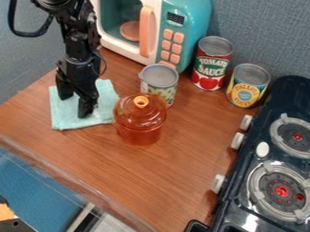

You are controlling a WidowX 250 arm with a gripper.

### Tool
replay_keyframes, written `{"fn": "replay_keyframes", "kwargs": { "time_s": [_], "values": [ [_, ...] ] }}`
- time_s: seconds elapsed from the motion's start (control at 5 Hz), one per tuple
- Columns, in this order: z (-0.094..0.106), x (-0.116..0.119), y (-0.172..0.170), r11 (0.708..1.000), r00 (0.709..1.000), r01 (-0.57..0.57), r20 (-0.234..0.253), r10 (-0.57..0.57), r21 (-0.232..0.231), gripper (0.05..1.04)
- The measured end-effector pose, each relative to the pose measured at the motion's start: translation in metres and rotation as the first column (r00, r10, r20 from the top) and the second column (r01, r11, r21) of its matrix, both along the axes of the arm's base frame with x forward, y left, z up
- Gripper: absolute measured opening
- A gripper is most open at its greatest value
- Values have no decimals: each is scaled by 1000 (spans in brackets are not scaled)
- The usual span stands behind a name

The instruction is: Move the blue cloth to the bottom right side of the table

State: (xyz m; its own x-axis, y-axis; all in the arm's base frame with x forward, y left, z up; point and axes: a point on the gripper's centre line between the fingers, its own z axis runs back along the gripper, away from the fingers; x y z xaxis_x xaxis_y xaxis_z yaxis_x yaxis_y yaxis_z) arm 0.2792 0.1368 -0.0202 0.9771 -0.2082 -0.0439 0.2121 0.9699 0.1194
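Blue cloth point(64, 116): was pale aqua and roughly square, with fairly straight edges and an outer corner that showed plainly; it lay spread on the wooden table point(167, 170), to the left of the orange lidded pot point(139, 127), its near right corner just beside the pot; whether they touched could not be told.
Cloth's middle: was partly hidden under the gripper point(75, 99).
Arm point(79, 41): came in from the top edge, left of the pot, and hung almost straight down, its wrist above the cloth's far part.
Gripper: pointed down over the cloth, left of the pot, its two fingers standing apart with blue fabric visible between them; it was open, and the cloth lay flat below.
Green-and-yellow can point(158, 85): stood upright just behind the pot.
Stove point(242, 181): stood to the right of the pot, well apart from it.
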Motion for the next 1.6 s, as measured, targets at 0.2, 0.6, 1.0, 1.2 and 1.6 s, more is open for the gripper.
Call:
{"fn": "replay_keyframes", "kwargs": {
  "time_s": [0.2,0.6,1.0,1.2,1.6],
  "values": [
    [-1,-12,-10,999,999,37,-4,-37,0,999],
    [-1,-29,-30,993,993,116,-14,-116,-30,999],
    [-5,-41,-55,976,978,207,-13,-208,-63,999],
    [-5,-41,-69,962,964,265,-8,-266,-62,999],
    [-6,-49,-120,912,918,395,7,-397,-108,1000]
  ]
}}
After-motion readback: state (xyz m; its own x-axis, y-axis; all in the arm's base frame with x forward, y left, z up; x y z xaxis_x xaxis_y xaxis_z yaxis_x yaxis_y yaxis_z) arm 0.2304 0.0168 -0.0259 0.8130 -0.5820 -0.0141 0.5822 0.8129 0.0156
